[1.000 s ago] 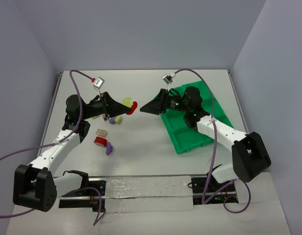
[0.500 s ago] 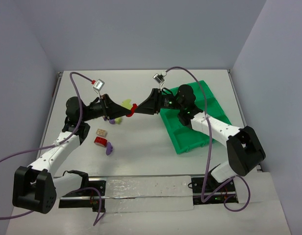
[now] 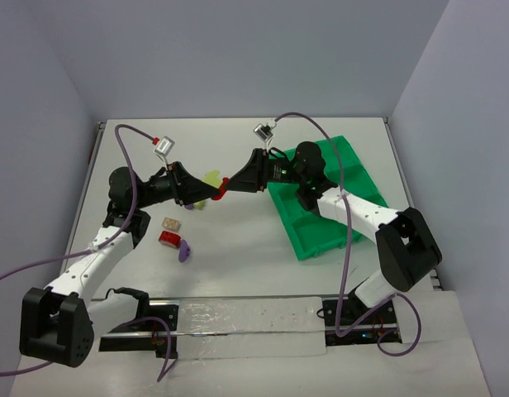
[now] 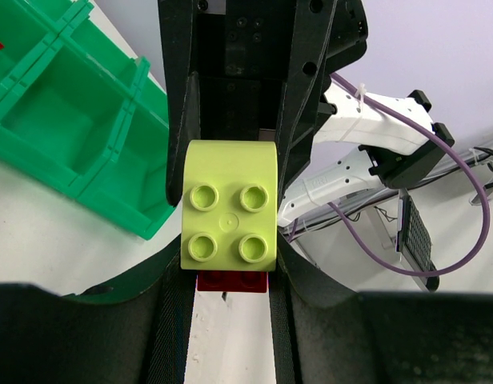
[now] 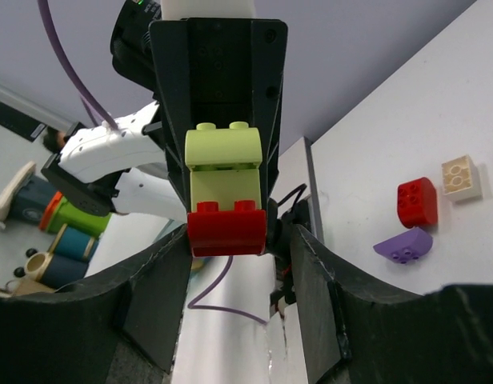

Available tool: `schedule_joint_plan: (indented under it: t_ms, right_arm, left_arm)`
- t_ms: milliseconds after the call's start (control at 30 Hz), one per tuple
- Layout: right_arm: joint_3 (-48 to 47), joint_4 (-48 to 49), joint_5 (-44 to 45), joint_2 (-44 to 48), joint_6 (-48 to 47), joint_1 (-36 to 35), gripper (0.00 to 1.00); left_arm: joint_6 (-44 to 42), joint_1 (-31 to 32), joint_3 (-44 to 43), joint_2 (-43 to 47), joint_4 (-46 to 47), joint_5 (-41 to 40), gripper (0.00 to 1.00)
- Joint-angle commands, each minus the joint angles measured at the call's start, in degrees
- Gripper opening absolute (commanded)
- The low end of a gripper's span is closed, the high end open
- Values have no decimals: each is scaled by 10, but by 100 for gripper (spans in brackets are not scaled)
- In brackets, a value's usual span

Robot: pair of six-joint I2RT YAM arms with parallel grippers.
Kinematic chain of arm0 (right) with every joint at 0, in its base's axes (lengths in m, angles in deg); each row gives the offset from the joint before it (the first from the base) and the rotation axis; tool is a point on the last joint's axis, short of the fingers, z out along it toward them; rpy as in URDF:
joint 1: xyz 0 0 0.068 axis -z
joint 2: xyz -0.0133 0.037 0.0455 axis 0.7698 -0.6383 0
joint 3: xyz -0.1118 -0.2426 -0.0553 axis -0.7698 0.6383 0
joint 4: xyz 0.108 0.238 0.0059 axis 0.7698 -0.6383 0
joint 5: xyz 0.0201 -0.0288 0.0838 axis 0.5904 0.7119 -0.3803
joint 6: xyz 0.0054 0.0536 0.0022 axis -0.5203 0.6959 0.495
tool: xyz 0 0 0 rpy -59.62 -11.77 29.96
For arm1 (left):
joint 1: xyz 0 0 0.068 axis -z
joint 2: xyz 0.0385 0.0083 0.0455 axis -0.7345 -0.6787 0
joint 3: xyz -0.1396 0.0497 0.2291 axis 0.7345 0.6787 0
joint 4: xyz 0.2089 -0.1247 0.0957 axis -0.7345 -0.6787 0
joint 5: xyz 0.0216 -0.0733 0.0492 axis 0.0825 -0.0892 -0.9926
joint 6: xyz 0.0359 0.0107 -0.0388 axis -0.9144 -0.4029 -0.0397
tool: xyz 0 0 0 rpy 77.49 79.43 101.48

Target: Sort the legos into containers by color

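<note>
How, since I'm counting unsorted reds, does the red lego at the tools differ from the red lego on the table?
The red lego at the tools is up off the table; the red lego on the table lies on it. The first is plugged onto a yellow-green lego held in the left tool; the second is loose and untouched. Both are red, outside the green tray.

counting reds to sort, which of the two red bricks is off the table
The red brick stuck on the yellow-green brick that the left gripper holds in the air; the other red brick lies on the table.
</note>
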Motion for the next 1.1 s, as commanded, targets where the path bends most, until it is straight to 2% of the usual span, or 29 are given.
schedule_joint_plan:
  t_ms: [0,200,233,267,367,433,467,500,533,567,633,667,700,767,967,1067]
  right_arm:
    - [-33,38,-10,-8,5,-10,55]
    - [-30,51,-15,-7,15,-12,46]
    - [-30,51,-15,-7,14,-12,41]
    - [-28,51,-14,-4,14,-12,30]
    - [-21,51,-13,0,12,-12,6]
    - [-17,49,-12,4,10,-12,0]
    - [-16,49,-11,4,9,-12,0]
    - [-15,48,-12,4,9,-12,0]
    - [-14,47,-12,3,7,-12,0]
    - [-13,46,-12,3,7,-12,0]
    - [-12,46,-10,4,6,-12,0]
    - [-12,46,-10,4,6,-12,0]
    - [-10,46,-10,4,6,-13,0]
    - [-9,45,-10,4,4,-12,0]
    - [-1,35,-7,12,-4,-8,0]
    - [4,27,-8,17,-9,-5,0]
  left_arm:
    - [-15,3,0,18,19,9,0]
    - [-27,3,6,20,5,10,0]
    - [-27,3,7,19,3,10,0]
    - [-28,3,7,17,2,10,0]
    - [-38,3,1,12,-18,5,0]
    - [-56,2,-8,10,-46,-1,12]
    - [-64,2,-11,11,-60,-5,25]
    - [-72,2,-14,13,-73,-8,26]
    - [-82,2,-17,17,-87,-12,46]
    - [-89,3,-20,20,-97,-14,61]
    - [-95,2,-23,24,-104,-13,85]
    - [-98,2,-25,27,-109,-14,92]
    - [-101,2,-25,29,-115,-15,92]
    - [-113,2,-32,34,-126,-15,99]
    - [-162,-6,-64,55,-207,-31,99]
    - [-159,-18,-61,79,-191,-15,99]
